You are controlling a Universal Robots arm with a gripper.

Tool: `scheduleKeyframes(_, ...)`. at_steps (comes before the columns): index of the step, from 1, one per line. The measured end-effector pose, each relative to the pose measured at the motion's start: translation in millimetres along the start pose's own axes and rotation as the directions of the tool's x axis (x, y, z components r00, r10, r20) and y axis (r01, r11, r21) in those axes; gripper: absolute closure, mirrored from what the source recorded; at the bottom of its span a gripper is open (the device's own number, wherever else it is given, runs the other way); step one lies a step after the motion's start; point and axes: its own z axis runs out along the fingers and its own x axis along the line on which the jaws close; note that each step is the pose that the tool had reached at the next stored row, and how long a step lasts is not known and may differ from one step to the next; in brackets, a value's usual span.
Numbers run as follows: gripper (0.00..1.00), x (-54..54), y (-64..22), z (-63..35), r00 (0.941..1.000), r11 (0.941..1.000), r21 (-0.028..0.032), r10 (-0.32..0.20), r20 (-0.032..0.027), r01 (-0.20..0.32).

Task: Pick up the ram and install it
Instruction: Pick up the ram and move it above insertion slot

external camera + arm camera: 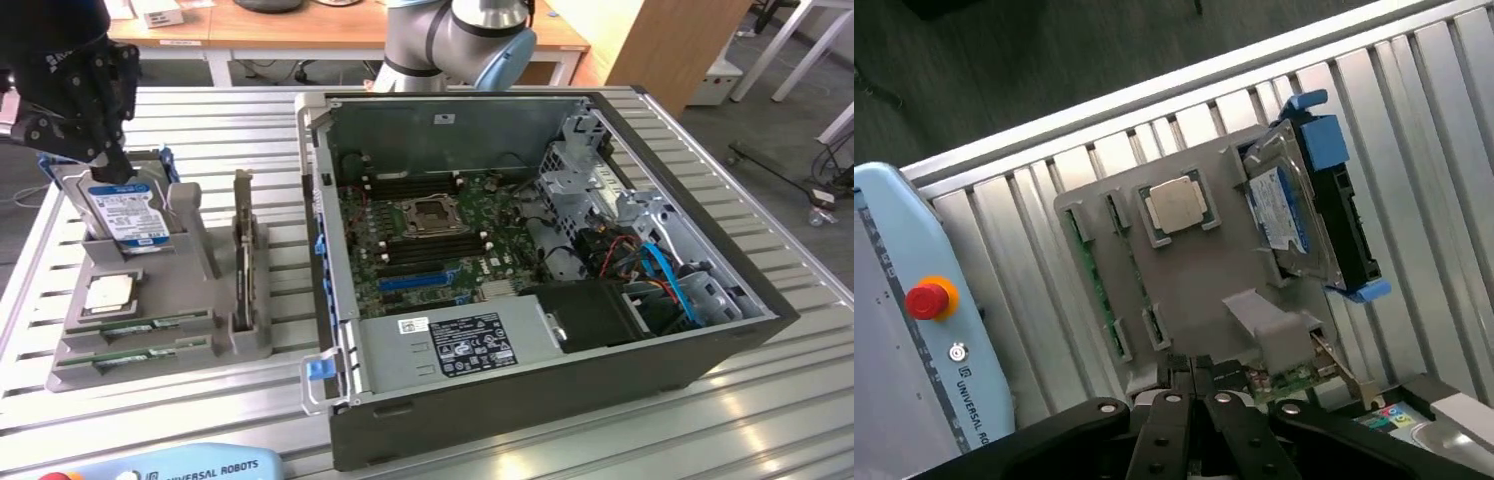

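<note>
The gripper, fingers pressed together, hangs above a gray tray holding the ram, a silver chip and a hard drive, on a slatted table beside a blue pendant.

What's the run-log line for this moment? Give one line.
gripper: shut, empty, above tray by hard drive | ram: in tray slot, not picked | case: open

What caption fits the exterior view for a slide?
Gripper poised over the gray holder that carries hard drive, CPU and ram, beside the open computer case.
</note>
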Motion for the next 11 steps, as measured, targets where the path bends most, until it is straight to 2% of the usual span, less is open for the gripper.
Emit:
scheduleKeyframes(5, 0.90, 0.0, 0.0, 0.2, 0.9960, 0.9960, -0.0013, -0.090, -0.0024, 0.090)
scheduleKeyframes(8, 0.90, 0.0, 0.0, 0.4, 0.9894, 0.9894, -0.0021, -0.145, -0.0039, 0.145)
scheduleKeyframes(11, 0.90, 0.0, 0.0, 0.6, 0.9802, 0.9802, -0.0029, -0.198, -0.0055, 0.198)
